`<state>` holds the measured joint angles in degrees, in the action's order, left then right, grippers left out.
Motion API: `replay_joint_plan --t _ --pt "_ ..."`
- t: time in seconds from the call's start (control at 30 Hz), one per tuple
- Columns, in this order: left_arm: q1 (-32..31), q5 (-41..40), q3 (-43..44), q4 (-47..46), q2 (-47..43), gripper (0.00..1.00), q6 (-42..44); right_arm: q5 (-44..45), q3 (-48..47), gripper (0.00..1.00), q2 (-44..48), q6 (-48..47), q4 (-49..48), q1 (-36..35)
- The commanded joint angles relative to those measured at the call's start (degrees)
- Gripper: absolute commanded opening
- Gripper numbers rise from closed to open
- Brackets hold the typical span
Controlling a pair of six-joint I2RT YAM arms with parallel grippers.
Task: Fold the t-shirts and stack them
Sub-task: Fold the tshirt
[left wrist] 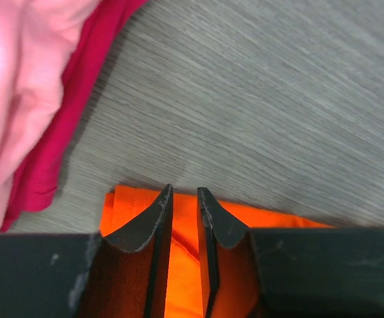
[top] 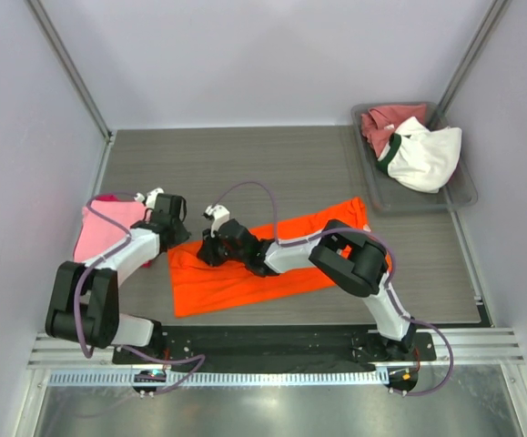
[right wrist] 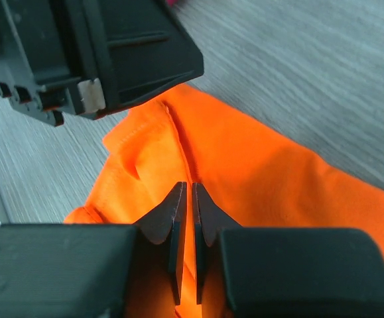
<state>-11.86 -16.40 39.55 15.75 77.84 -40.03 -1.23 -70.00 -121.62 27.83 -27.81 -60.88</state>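
Orange t-shirt (top: 227, 284) is lying flat, right gripper (right wrist: 192, 192) pinching its edge; whether left gripper (left wrist: 184, 193) is gripping is unclear.

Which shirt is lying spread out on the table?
The orange shirt, flat at mid-table; the pink shirt and magenta shirt are piled at the left, the rose-red shirt and white shirt bunched in the tray.
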Motion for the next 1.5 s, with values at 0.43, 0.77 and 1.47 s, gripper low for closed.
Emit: replay_joint_plan --t 0.43,0.77,1.47 --pt "0.3 4.1 -1.1 2.0 -4.7 0.22 -0.7 -6.8 3.5 0.14 -1.2 3.6 -7.5 0.2" --pt "0.3 8.0 -2.4 5.9 -7.2 0.22 -2.9 -7.0 4.4 0.14 -0.5 4.4 -9.1 0.2" --pt "0.3 12.4 0.4 3.5 4.9 0.12 -1.4 -6.8 4.8 0.14 -0.7 5.7 -9.4 0.2"
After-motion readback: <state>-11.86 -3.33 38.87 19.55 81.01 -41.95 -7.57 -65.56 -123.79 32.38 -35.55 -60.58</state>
